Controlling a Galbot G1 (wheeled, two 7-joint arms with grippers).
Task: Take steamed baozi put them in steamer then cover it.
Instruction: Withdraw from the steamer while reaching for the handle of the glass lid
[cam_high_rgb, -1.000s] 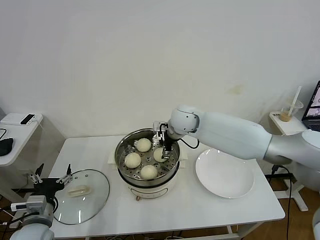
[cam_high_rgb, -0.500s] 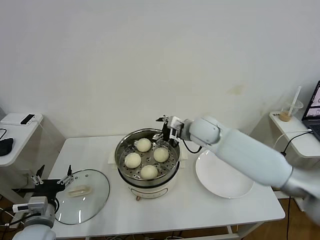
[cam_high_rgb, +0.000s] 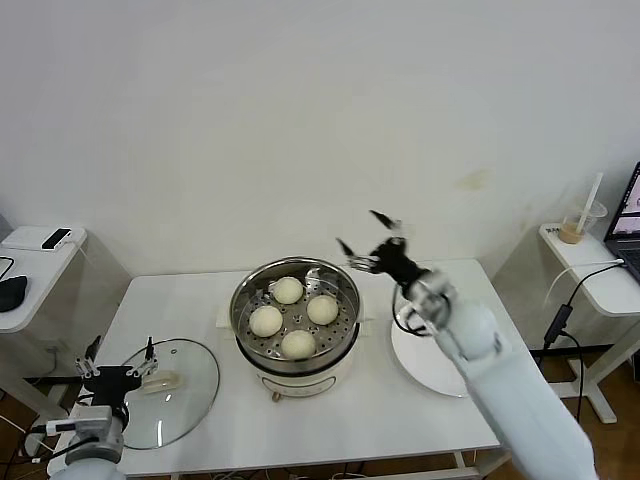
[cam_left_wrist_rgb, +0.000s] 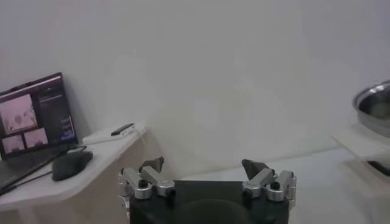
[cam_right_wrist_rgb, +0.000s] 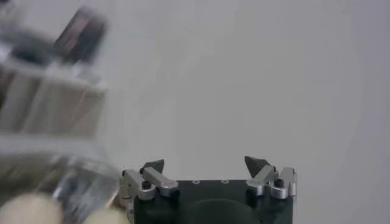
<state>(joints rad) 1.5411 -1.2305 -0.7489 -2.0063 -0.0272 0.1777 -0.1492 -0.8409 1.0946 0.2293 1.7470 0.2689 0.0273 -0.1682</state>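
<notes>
Several cream-white baozi (cam_high_rgb: 293, 317) lie on the perforated tray inside the shiny steel steamer (cam_high_rgb: 242, 292), which stands on its cream base at the table's middle. The clear glass cover (cam_high_rgb: 190, 392) with its pale handle (cam_high_rgb: 158, 381) lies flat on the table at the front left. My right gripper (cam_high_rgb: 366, 237) is open and empty, raised above and to the right of the steamer; it shows open in the right wrist view (cam_right_wrist_rgb: 206, 165). My left gripper (cam_high_rgb: 118, 360) is open and empty, just beside the cover's left edge; it shows open in the left wrist view (cam_left_wrist_rgb: 202, 166).
A flat white plate (cam_high_rgb: 420, 362) lies right of the steamer, partly under my right arm. A side table with a phone (cam_high_rgb: 55, 238) stands at the left. Another side table with a drink cup (cam_high_rgb: 578, 222) stands at the right. The steamer's rim (cam_left_wrist_rgb: 372, 103) shows in the left wrist view.
My right gripper has risen and swung right, away from the pot. My left gripper has edged right toward the cover.
</notes>
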